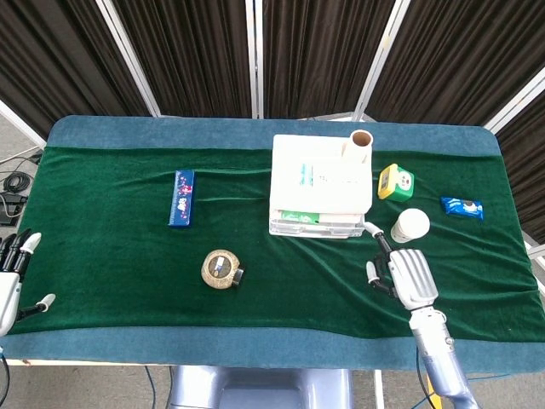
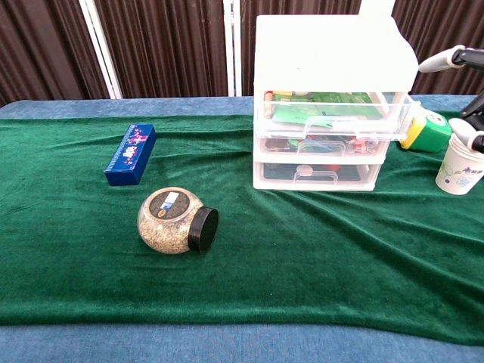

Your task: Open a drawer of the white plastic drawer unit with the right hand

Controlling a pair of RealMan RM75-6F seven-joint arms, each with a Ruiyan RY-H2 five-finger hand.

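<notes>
Right hand (image 1: 404, 277): silver ribbed back, black fingers, white tips, grey forearm. Left hand (image 1: 10, 277): black fingers, white tips.

drawer unit (image 2: 330, 113): top drawer ajar | right hand (image 2: 470, 91): at frame edge, empty

A staged robot test area, like a lab: a table (image 1: 128, 345) draped in green velvet cloth (image 1: 111, 247) over blue, hemmed by black pleated curtain panels (image 1: 183, 55) in metal frames, with loose cables (image 1: 13, 183) on the grey floor.
</notes>
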